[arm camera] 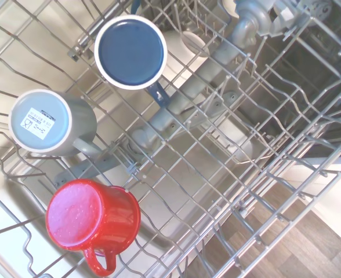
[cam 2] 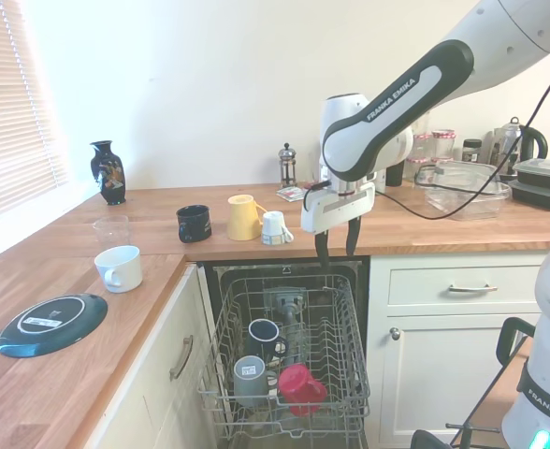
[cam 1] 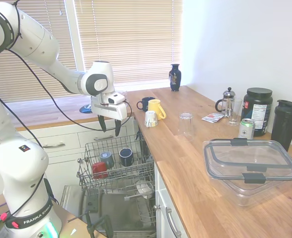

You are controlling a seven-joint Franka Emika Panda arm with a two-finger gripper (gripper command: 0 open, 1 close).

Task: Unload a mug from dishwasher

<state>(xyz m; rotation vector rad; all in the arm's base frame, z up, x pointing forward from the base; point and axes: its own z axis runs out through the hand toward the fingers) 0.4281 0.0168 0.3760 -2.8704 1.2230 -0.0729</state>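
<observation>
- Wrist view looks straight down into the rack (arm camera: 228,191), which fits an arm lining up a pick from above: the red mug (arm camera: 92,223) sits upside down with its base facing the camera and its handle poking out toward the rack's near rim.
- Mouth-down is how washed cups are left to drain, and for the same reason the grey mug (arm camera: 49,121) and the blue mug (arm camera: 131,52) also show their bases. The three stand in a triangle, grey and red side by side at the front, blue behind grey, none quite touching.
- From the second exterior view, the gripper (cam 2: 336,245) hangs well above the rack, fingers pointing down, parted all the way and holding nothing. It is over the back part of the rack, while the red mug is at the front corner, so I judge a shift toward the front is needed before any descent.
- The rack is pulled out over the dropped door of the dishwasher (cam 2: 284,271), so the mugs are reachable from overhead without the counter (cam 2: 443,234) in the way.
- Judged from this, the task is at its start: the mug is untouched.
- Likely risks: the rounded upturned base offers little to grip, so the wall or handle may serve better; the tines and the grey mug nearby leave little room for the fingers.
- Bare counter beside the rack, near the yellow mug (cam 2: 243,217), looks a fair spot to set it down.
</observation>
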